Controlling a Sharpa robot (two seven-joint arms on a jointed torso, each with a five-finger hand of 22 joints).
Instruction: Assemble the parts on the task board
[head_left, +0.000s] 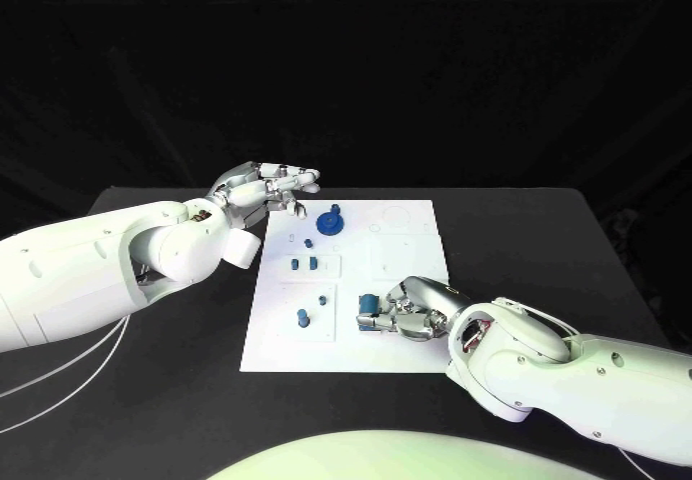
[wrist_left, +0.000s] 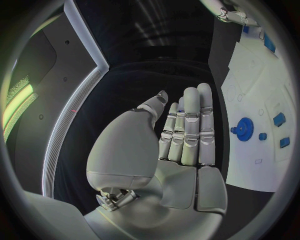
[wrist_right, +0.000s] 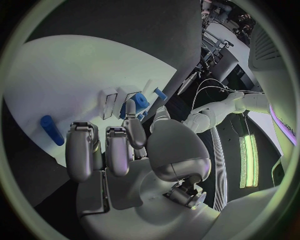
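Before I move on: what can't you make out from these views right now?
- Right hand: in the head view its fingers hide any contact with the blue part beside it; whether it grips is unclear.
- Board markings: too small and faint in the head view.
- Left wrist view: the left hand covers the middle, and the circle's rim cuts off the board.

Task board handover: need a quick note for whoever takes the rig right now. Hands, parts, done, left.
Left robot hand: open, holds nothing, hovering at the far left corner of the task board.
Right robot hand: at the board's near right side, fingers curled by a small blue part; cannot tell if it grips it.
Parts: blue gear at the far end, two small blue pieces mid-board, blue peg near left.
Done: cannot tell which pieces are seated.
Left: finish placing the part at the right hand, then check the rest.
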